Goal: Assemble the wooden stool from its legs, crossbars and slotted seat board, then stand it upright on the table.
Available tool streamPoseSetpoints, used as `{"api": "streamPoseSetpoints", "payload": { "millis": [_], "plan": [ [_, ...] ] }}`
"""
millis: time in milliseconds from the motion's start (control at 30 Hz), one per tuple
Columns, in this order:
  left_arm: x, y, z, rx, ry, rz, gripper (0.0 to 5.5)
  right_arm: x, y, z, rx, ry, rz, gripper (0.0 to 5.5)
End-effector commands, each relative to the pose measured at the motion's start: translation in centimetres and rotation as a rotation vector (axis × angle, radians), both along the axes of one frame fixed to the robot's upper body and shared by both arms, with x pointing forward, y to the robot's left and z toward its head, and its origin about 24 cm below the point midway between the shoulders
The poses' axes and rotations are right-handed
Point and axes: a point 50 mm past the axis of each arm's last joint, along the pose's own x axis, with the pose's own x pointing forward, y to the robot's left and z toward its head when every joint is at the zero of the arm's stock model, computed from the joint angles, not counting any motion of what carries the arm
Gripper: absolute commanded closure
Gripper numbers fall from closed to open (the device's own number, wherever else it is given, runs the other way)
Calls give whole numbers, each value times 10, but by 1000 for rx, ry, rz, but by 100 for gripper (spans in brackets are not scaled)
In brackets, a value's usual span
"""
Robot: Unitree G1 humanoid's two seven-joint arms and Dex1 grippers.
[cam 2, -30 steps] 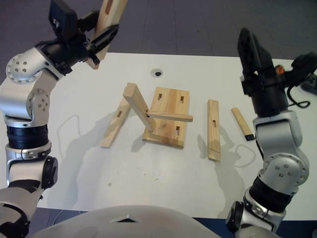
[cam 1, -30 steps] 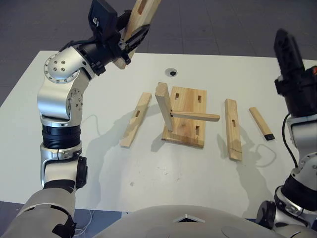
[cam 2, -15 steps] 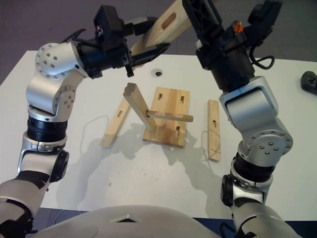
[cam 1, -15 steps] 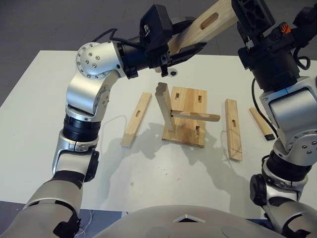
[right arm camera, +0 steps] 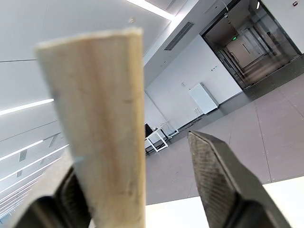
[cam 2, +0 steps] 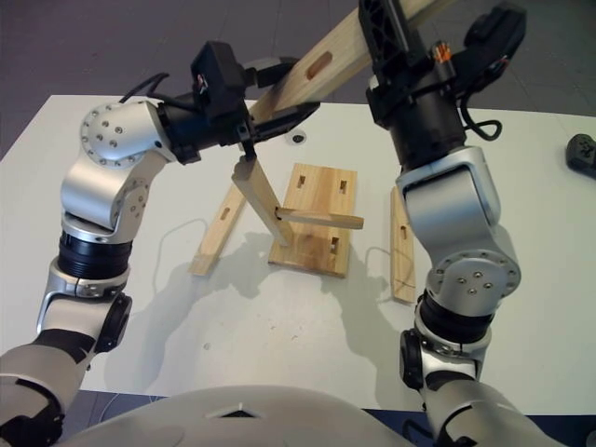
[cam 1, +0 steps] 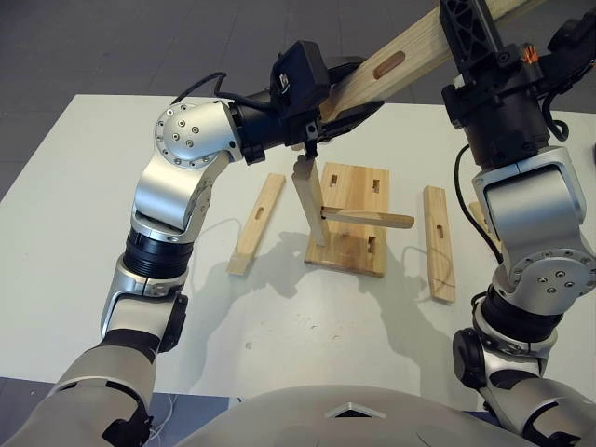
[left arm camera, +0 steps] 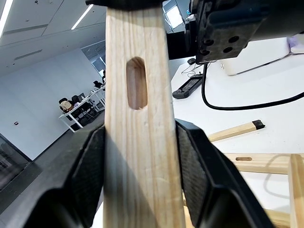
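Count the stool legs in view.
4: held leg in the left gripper; tilted leg standing on the seat board; left leg and right leg lying beside it. None seems hidden.

White table (cam 1: 74, 168) (a black controller (cam 2: 582, 155) rests on it).

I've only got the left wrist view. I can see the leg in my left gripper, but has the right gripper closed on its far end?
Observer: No. The right gripper is open around the leg; the right wrist view shows a gap beside one finger.
Operator: Anything on the seat board?
Observer: One standing leg leans in the board, a crossbar sticking out of it to the right.
Operator: I see one flat leg. Any other?
Observer: Yes, a second flat leg lies left of the board.
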Motion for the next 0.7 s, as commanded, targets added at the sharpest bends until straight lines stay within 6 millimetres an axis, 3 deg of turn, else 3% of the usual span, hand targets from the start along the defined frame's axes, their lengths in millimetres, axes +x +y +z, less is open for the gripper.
{"api": "streamPoseSetpoints", "payload": {
  "millis": [33, 233, 567, 700],
  "plan": [
    [-3, 0, 3, -14, -36, 9, 343, 1, -3, -3, -9, 22, -35, 342],
    [-2, 0, 2, -8, -36, 14, 343, 1, -3, -6, -30, 20, -32, 434],
    [0, -1, -5, 18, -14, 12, 343, 0, -2, -2, 75, 0, -1, 441],
    [2, 0, -8, 32, -9, 31, 264, 1, -5, 1, 119, 3, -32, 447]
  ]
}}
